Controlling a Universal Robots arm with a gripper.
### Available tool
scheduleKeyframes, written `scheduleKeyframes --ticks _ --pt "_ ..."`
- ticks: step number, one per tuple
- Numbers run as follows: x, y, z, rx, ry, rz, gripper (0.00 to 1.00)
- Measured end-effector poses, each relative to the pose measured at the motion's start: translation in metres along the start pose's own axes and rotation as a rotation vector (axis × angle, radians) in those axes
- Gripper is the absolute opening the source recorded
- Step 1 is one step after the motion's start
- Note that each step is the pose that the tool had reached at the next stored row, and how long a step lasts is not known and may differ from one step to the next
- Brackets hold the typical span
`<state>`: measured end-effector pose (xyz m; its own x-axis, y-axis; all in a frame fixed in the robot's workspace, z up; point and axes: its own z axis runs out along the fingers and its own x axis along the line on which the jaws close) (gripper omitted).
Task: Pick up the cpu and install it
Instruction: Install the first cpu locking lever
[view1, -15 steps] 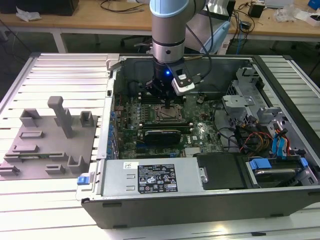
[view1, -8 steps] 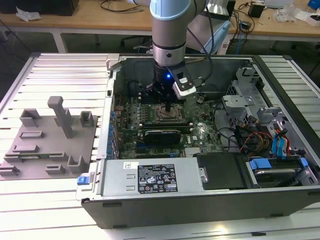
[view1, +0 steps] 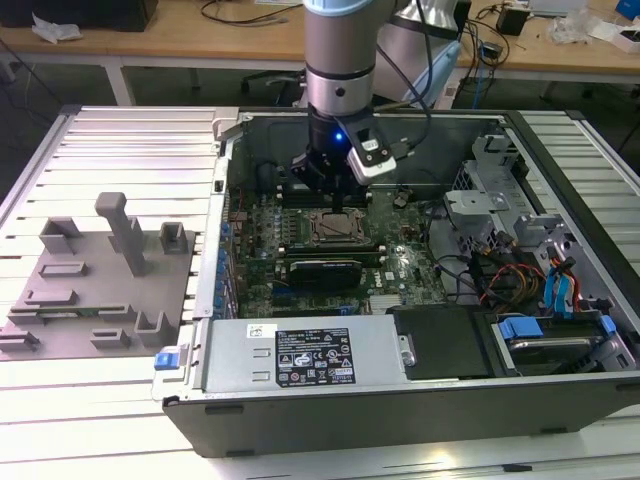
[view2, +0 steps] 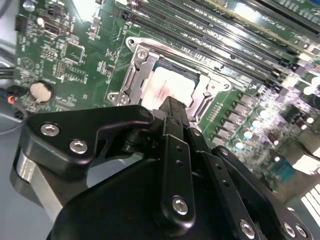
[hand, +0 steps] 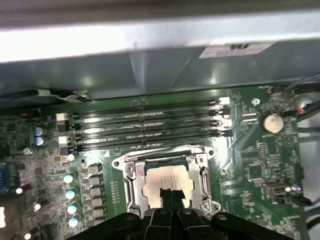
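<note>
The cpu (hand: 167, 177), a small silver-white square, lies flat inside the metal-edged socket frame (hand: 131, 182) on the green motherboard; it also appears in the second wrist view (view2: 172, 85) with a faint reddish smear on its top. My gripper (hand: 167, 196) hangs just above the cpu's near edge, its two black fingertips (view2: 172, 107) pressed together with nothing between them. In the exterior view the gripper (view1: 330, 188) sits inside the open computer case, a little above the socket frame (view1: 335, 228).
Long memory slots (hand: 145, 125) run beside the socket. A coin battery (hand: 272, 121) sits on the board. A grey fixture plate (view1: 100, 270) with blocks and posts lies at the exterior view's left. The power supply (view1: 300, 355) and the drive cages with cables (view1: 540, 280) crowd the case.
</note>
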<state>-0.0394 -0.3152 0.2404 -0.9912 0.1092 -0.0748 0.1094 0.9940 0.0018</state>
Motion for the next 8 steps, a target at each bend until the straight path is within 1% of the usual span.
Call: scheduleKeyframes --ticks 2,3,4,5,7,8 --pt "-0.0002 0.0 -0.0022 -0.0001 0.0 0.0 0.11" --pt "-0.001 0.0001 -0.0021 -0.0001 0.0 0.0 0.11" --pt "-0.0037 0.0004 -0.002 0.0002 0.0007 0.0 0.11" --pt "-0.0049 0.0002 -0.0019 0.0002 0.0011 0.0 0.11" --pt "-0.0053 -0.0038 -0.0021 0.0003 0.0013 0.0 0.11" --pt "-0.0054 -0.0044 -0.0021 0.0002 0.0012 0.0 0.11"
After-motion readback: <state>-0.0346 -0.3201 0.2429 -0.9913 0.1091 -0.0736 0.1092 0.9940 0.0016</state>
